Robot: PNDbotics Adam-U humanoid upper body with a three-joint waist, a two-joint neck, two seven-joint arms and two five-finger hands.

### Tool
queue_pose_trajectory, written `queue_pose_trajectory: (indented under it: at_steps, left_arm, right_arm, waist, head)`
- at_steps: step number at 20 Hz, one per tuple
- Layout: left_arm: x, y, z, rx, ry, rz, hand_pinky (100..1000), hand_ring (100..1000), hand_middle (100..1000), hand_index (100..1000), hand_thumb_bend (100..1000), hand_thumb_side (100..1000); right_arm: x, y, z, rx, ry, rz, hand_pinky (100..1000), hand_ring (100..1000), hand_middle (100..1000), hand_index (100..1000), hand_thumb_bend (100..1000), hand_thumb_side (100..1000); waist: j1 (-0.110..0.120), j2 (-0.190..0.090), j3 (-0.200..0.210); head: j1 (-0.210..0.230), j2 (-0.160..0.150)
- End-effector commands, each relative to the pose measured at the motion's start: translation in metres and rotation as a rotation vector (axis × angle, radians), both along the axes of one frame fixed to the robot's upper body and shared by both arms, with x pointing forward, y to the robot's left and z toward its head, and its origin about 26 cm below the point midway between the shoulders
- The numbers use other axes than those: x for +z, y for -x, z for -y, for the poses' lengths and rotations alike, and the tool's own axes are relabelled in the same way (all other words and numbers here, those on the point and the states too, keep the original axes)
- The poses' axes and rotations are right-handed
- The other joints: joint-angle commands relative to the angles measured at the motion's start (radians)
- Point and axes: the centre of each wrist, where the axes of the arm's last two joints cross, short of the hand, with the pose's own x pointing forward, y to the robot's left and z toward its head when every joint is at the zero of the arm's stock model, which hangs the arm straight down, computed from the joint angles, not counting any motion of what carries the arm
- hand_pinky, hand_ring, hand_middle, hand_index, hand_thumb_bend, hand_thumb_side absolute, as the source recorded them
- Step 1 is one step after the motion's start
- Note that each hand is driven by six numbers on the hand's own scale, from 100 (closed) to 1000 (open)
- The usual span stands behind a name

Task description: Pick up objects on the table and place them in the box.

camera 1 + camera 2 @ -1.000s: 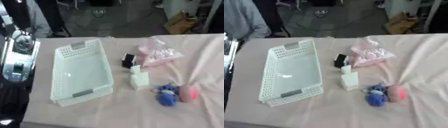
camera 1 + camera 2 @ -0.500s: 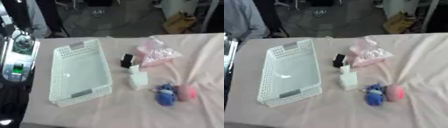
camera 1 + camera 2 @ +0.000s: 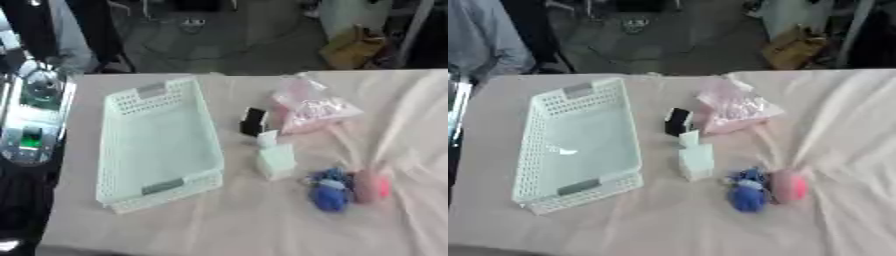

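No robot hand visible in either view, so grip cannot be told. White basket point(image 3: 579, 145) near desk point(image 3: 658, 225) left edge. Black block point(image 3: 677, 121), white bottle point(image 3: 696, 157), pink bag point(image 3: 732, 106), blue and pink toys point(image 3: 765, 188) clustered beside its right wall.

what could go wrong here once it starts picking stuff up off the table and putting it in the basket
The white bottle, black item and pink bag sit close together, so reaching for one may knock another over. The blue and pink objects touch, so grasping one might drag the other. The cloth is wrinkled there and could snag fingers. No hand is in view yet.
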Motion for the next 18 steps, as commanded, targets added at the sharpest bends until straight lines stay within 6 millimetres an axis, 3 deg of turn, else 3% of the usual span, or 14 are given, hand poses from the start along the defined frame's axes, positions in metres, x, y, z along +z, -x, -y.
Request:
queue_pose_trajectory:
  at_steps: [1,11,18]
  left_arm:
    - [0.012,0.003,0.000,0.000,-0.036,0.030,825,956,942,994,100,1000]
    - [0.012,0.003,0.002,-0.013,-0.045,0.024,825,956,942,993,100,1000]
    - [0.013,0.003,0.004,-0.024,-0.050,0.022,824,957,940,988,100,1000]
  right_arm:
    - [0.010,0.003,-0.005,-0.024,0.176,-0.067,898,900,907,868,124,1000]
    - [-0.007,0.002,-0.012,-0.081,0.558,-0.335,906,898,890,887,191,1000]
    - [-0.023,0.003,-0.015,-0.105,0.676,-0.614,905,914,895,873,189,958]
  waist:
    - [-0.023,-0.027,0.005]
    - [-0.030,-0.025,0.018]
    - [-0.036,-0.024,0.029]
  head:
    - [-0.006,-0.015]
    - [-0.022,-0.019]
    - [-0.036,-0.018]
